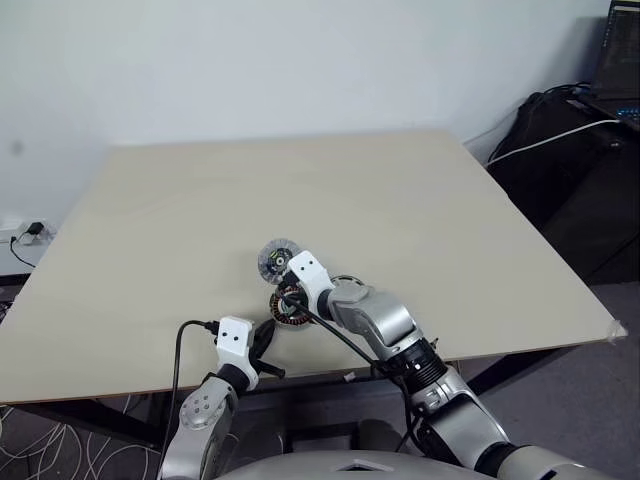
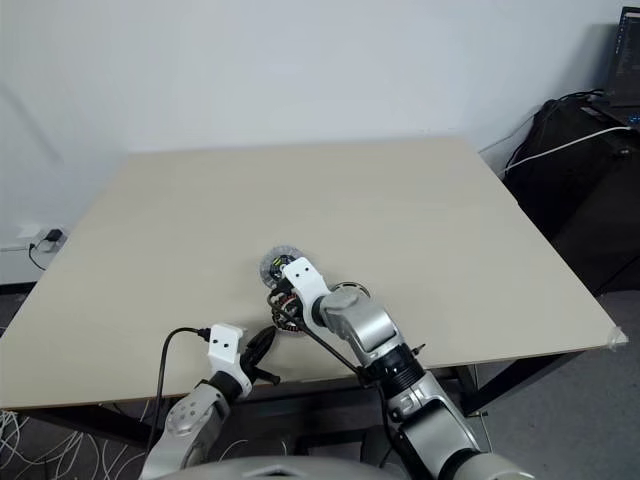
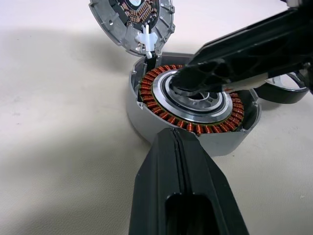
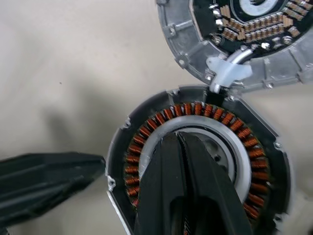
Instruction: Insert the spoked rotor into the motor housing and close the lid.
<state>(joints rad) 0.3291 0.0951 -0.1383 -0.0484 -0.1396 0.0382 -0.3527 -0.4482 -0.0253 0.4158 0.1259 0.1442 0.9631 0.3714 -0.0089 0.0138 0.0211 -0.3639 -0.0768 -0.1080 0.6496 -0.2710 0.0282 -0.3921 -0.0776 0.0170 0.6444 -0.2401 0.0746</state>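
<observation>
From the head views, looking down on a pale wooden table point(image 1: 150, 250): near its front edge, a round flat motor housing with a ring of copper-brown windings around a silver centre point(image 1: 283, 312), and just beyond it a round silver-grey metal lid point(image 1: 277, 260), lying open with its green-and-black circuit face up; over the housing, the right gripper point(image 1: 292, 297), pointed down into the middle; short of the housing on the robot's side, the left gripper point(image 1: 264, 340), hovering at the table's edge. From the left wrist view: left fingers pressed together and empty, aimed at the housing's near wall; right fingers likewise clenched, tips in or just over the silver centre, nothing seen between them; windings bare, no rotor seated; lid joined to the housing by a white plastic connector point(image 3: 146, 41); behind the right gripper, a dark round part with a shiny edge, likely the spoked rotor point(image 3: 286, 96), mostly hidden. From the right wrist view: the same clenched black fingers over the hub, lid off to the far side. Judged from this, at the insertion step, not yet done: rotor outside, lid open. Next, probably: lift the right gripper clear, open it, fetch the rotor, set it level and centred over the hub, without tugging the short connector
</observation>
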